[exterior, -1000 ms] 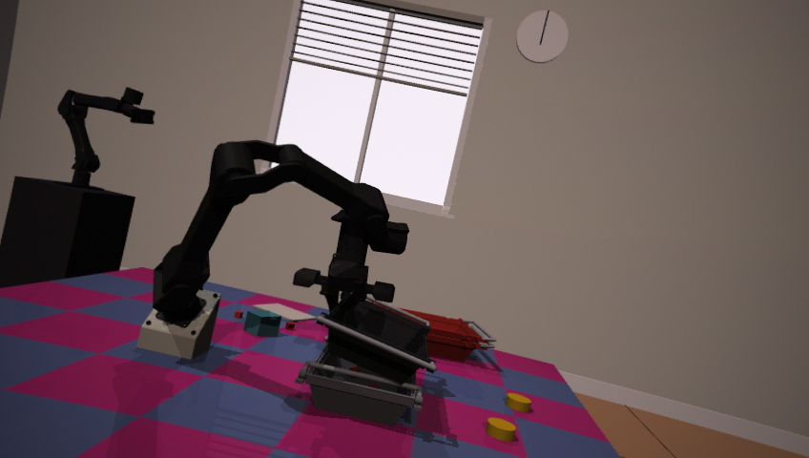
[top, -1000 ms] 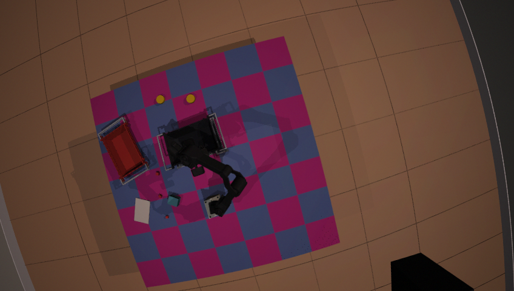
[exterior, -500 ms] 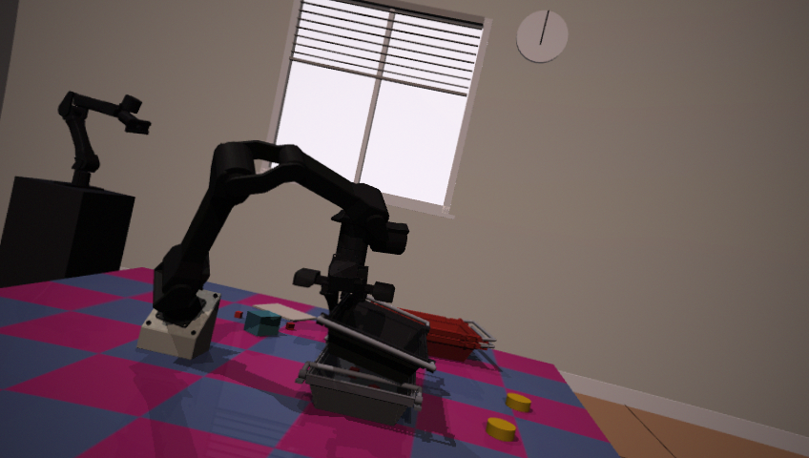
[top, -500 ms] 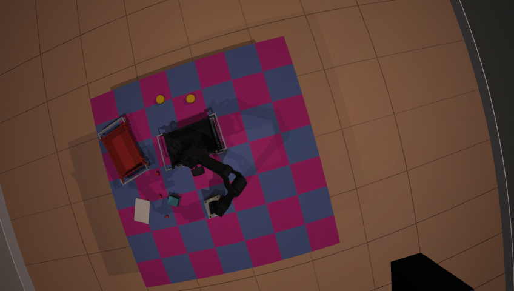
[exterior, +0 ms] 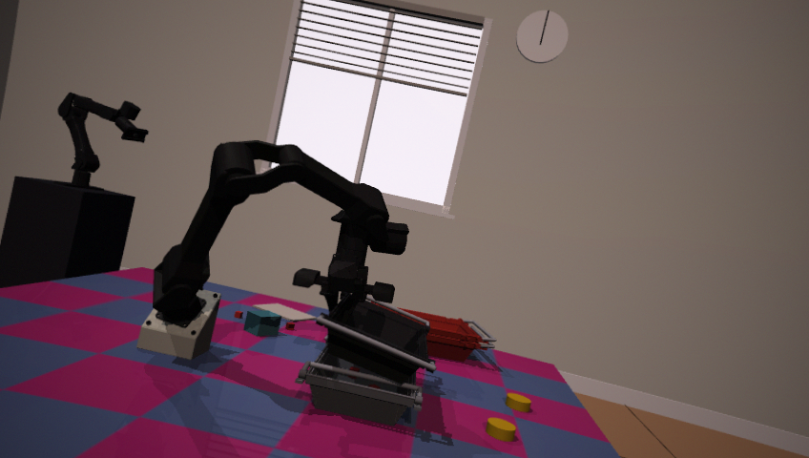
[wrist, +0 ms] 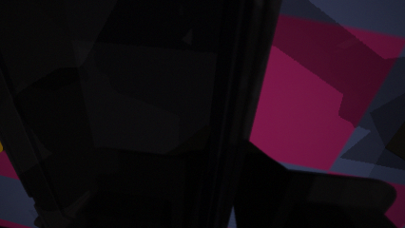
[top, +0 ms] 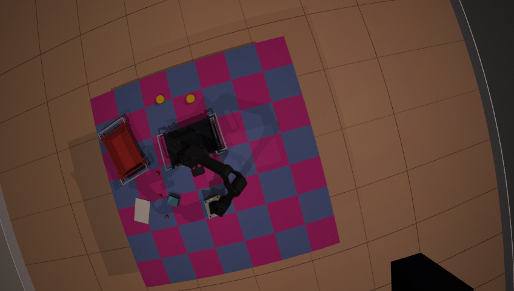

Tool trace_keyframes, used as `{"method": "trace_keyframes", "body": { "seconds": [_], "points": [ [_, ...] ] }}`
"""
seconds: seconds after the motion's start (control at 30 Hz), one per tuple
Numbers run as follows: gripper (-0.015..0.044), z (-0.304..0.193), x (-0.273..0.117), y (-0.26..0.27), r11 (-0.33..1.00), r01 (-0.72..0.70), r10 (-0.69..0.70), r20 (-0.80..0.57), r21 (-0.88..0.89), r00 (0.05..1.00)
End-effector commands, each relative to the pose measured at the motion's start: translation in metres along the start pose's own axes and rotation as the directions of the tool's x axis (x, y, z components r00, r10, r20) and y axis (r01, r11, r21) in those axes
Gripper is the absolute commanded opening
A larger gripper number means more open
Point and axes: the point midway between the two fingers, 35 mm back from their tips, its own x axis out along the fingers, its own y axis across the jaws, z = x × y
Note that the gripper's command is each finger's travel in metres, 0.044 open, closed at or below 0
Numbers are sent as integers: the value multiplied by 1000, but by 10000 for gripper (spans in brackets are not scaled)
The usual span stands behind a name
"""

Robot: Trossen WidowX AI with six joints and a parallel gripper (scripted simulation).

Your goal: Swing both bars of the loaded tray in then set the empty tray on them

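The empty black tray (top: 196,135) (exterior: 391,330) (wrist: 143,104) hangs over the loaded tray, tilted, its gripper side higher than the side toward the yellow discs. My gripper (exterior: 341,306) is shut on its raised side wall. One wire bar (exterior: 374,343) of the held tray stands out over its near end. The grey loaded tray (exterior: 357,400) stands on the table below, with the blocks inside hidden from view. Its near bar (exterior: 348,370) lies by the near end; how far in it reaches is unclear. Its far bar is hidden. The fingertips are too dark to make out in the wrist view.
A red tray (top: 124,149) (exterior: 448,334) with swung-out bars stands beyond. A teal block (top: 173,200) (exterior: 261,322), a white plate (top: 142,210) and small red cubes lie near the arm's base (top: 213,207) (exterior: 176,340). Two yellow discs (top: 160,99) (top: 190,98) lie on the opposite side.
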Motion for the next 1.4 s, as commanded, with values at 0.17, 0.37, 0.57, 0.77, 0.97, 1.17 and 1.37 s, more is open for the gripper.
{"method": "trace_keyframes", "body": {
  "seconds": [0.17, 0.37, 0.57, 0.77, 0.97, 1.17, 1.37],
  "points": [
    [0, 4, 11, -5, 1000, 22, -22, 0, 7, 1000],
    [0, 6, 16, -7, 999, 30, -30, 0, 9, 1000],
    [0, 6, 16, -7, 999, 30, -30, 0, 9, 1000],
    [0, 6, 16, -7, 999, 30, -30, 0, 9, 1000],
    [0, 6, 16, -7, 999, 30, -30, 0, 9, 1000],
    [0, 6, 16, -7, 999, 30, -30, 0, 9, 1000],
    [0, 6, 16, -7, 999, 30, -30, 0, 9, 1000]
  ]
}}
